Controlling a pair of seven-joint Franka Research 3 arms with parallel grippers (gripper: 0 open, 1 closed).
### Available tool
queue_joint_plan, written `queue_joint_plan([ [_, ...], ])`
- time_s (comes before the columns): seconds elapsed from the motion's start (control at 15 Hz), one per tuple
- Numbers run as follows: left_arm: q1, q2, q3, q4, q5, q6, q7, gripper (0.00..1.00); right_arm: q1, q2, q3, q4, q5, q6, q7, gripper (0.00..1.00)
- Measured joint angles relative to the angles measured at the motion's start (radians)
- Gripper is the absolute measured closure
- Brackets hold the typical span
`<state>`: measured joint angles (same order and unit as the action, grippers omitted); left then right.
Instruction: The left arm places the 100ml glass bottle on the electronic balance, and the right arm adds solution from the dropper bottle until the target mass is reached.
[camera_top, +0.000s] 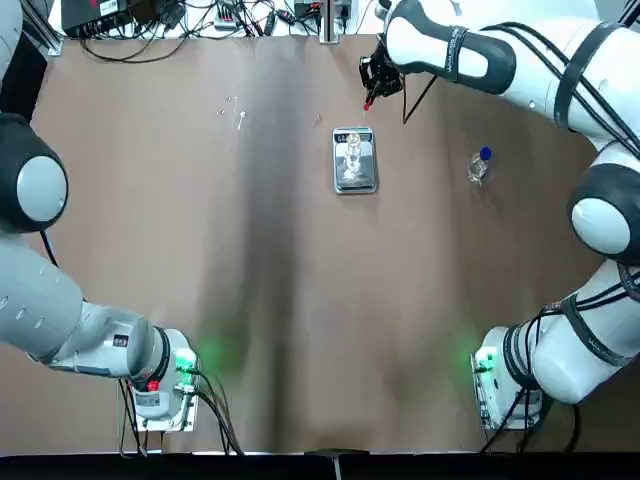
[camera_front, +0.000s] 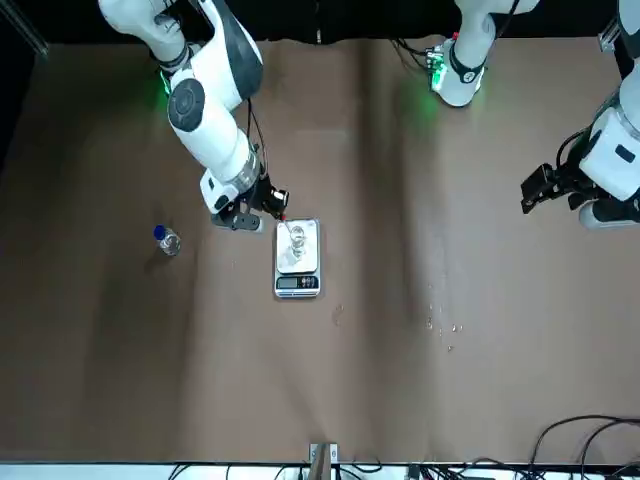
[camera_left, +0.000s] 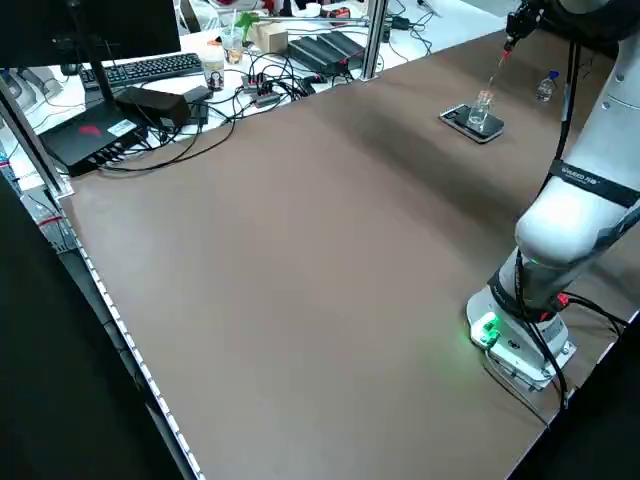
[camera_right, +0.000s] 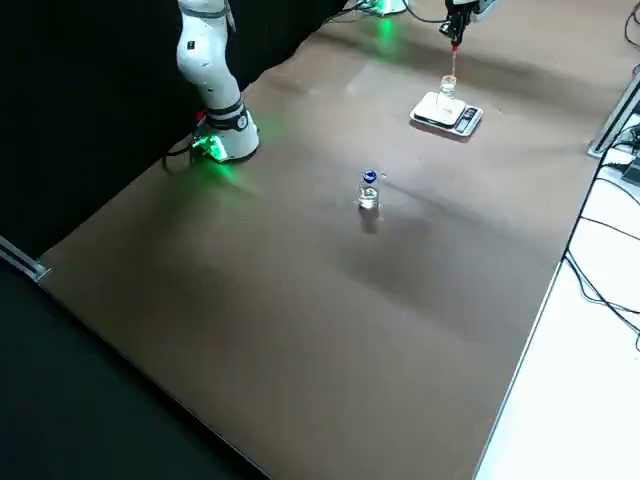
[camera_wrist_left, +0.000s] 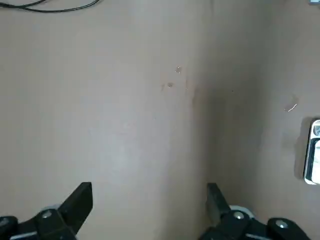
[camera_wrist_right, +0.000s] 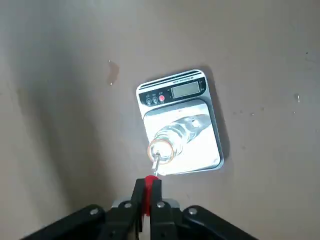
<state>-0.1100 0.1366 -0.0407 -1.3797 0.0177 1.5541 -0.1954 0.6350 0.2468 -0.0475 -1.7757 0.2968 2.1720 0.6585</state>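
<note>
The brown tabletop (camera_top: 250, 300) extended across the scene. Scattered clear droplets (camera_front: 452, 328) lay on its far part, left of centre, and a single wet spot (camera_top: 318, 120) lay to their right. Beyond the far edge stood a white desk (camera_right: 570, 400), with tangled black cables (camera_left: 245, 108) on it. At its left part were a dark monitor (camera_left: 90, 30), a black keyboard (camera_left: 155, 68) and a flat black box (camera_left: 95, 135). Farther right were a clear cup (camera_left: 232, 45), a small cardboard box (camera_left: 270, 38) and black devices (camera_left: 325, 53). One metal post (camera_left: 376, 38) rose at the middle of the far edge; another (camera_left: 35, 135) rose at the far left corner. Black curtain (camera_right: 90, 110) hung along the near side.
</note>
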Motion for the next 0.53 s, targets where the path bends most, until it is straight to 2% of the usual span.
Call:
queue_joint_plan([
  [0.53,0.000,0.000,-0.001,-0.002,0.000,0.000,0.000,0.00,0.003,0.024,-0.001,0.000,-0.025,0.016,0.000,0.92],
])
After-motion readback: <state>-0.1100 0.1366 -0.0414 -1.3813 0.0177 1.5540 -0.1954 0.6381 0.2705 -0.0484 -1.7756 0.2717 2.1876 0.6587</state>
